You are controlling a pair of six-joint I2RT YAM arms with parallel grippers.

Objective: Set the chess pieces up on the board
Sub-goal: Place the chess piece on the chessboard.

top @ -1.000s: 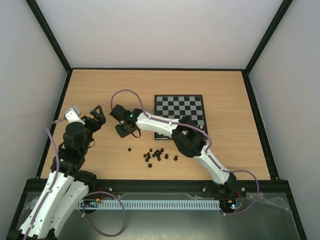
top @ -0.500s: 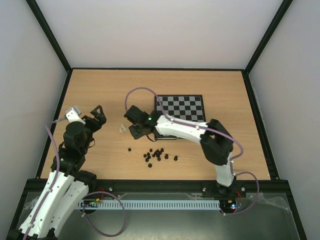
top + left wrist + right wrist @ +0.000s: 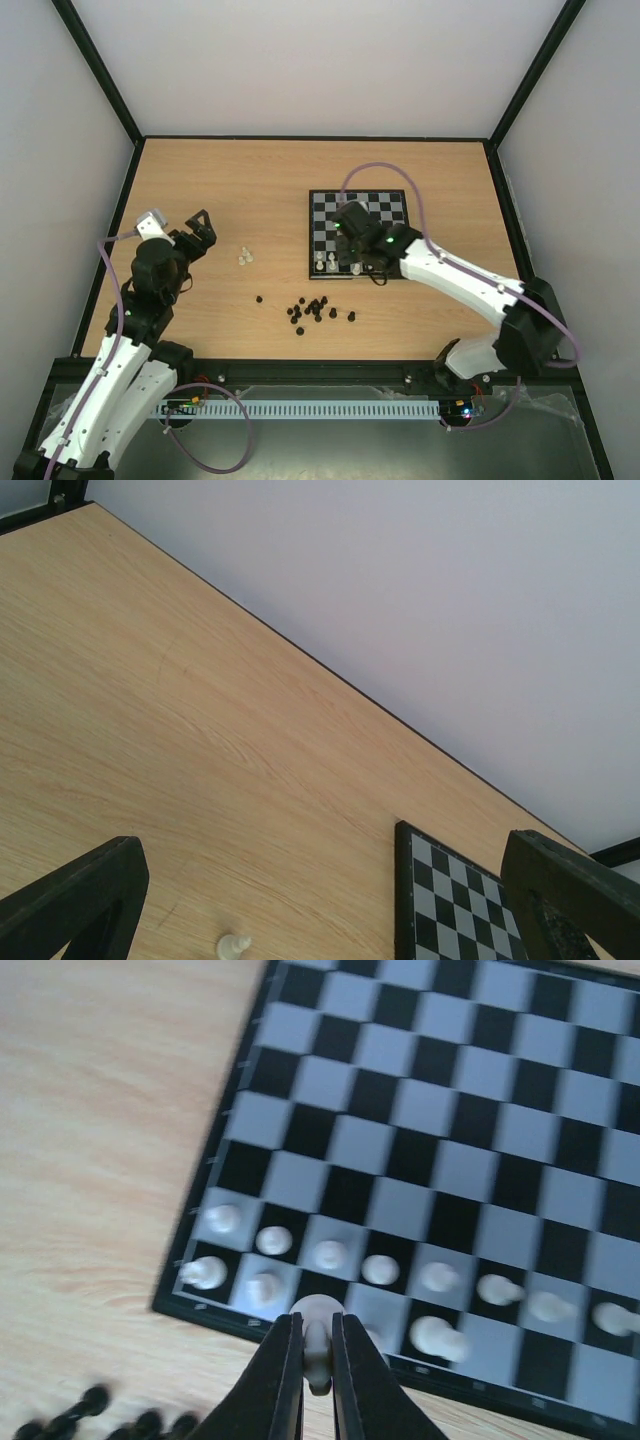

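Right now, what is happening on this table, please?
The right gripper is shut on a white chess piece and holds it over the near edge of the board, where other white pieces already stand. The left gripper hangs open above the table. A few white pieces and the black pieces lie off the board.

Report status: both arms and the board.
Left gripper: jaws open, empty. Right gripper: jaws shut on white piece over the board, near row. Loose white pieces on table; nothing in the way.
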